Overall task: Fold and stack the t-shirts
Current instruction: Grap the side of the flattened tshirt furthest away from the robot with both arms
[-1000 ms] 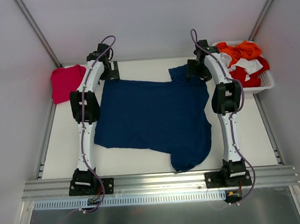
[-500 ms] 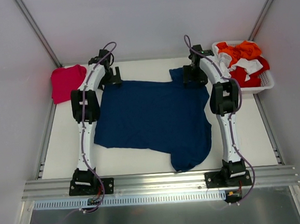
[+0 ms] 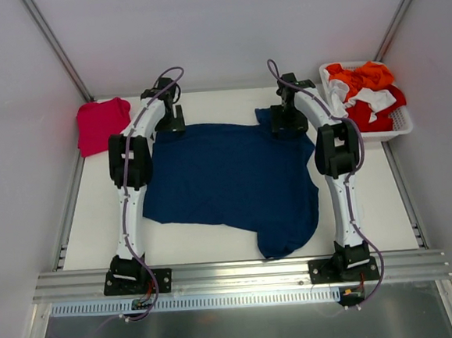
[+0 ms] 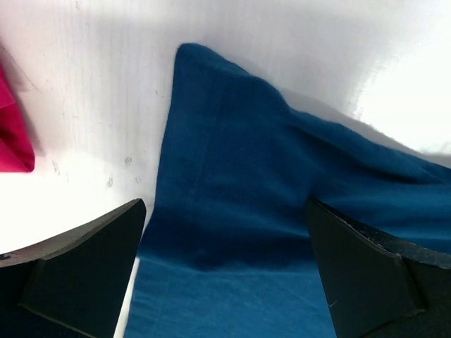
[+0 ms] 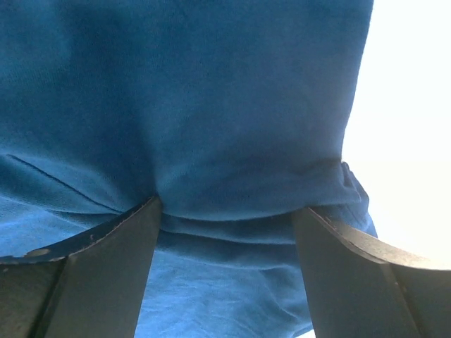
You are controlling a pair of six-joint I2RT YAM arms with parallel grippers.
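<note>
- Navy shirt (image 3: 227,181) lies spread flat in the middle of the table (image 3: 228,100), with one sleeve trailing toward the near edge. It hasn't budged in the last second.
- Pink shirt (image 3: 101,124) is folded at the far left corner, same spot as before and well apart from the navy shirt.
- Left gripper (image 4: 224,211) has slid inward. It now hangs over the navy shirt's far left corner with its jaws spread wide.
- Right gripper (image 5: 227,208) has swung inward too, away from the basket (image 3: 401,128) and onto the far right sleeve.
- Its jaws are apart, though narrower than a second ago. The fingers (image 5: 106,267) are down on the cloth, and a ridge of fabric bunches between them, not yet pinched.
- The basket, heaped with orange, white and red cloth, stays at the far right.
</note>
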